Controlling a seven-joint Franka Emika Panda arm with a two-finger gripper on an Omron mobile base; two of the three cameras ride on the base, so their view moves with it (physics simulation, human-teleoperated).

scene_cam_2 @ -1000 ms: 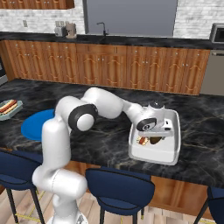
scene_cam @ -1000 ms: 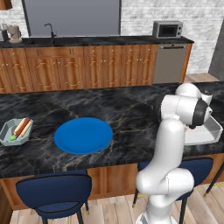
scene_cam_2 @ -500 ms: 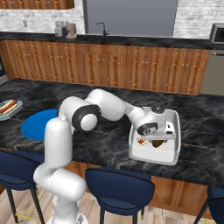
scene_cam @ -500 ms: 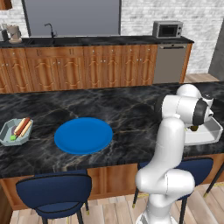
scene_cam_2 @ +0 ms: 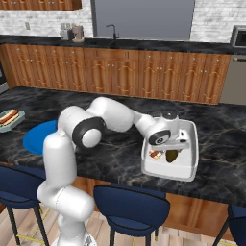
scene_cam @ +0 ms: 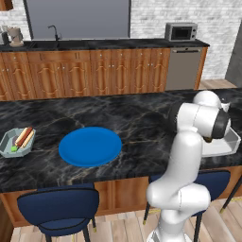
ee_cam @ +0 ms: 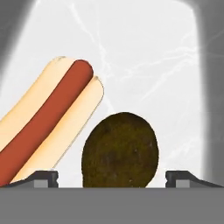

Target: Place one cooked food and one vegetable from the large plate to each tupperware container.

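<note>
Wooden cabinets (scene_cam: 94, 71) line a white brick wall (scene_cam: 160, 16).

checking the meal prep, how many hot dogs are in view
2: one hot dog in a bun in the small octagonal blue-grey tub left of the bare blue plate; another in the white rectangular tub, beside a brown lump.

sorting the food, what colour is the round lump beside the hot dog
Dark brown round lump, mottled olive; clearest in the hand view.

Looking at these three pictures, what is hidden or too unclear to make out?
- Left base view: the white tub is mostly behind the arm, so its food is hidden.
- Right base view: the hand covers part of the hot dog.
- Hand view: the hot dog runs off the left edge; what the brown lump is stays unclear.
- Left base view: the small tub's green bit is too small.
</note>
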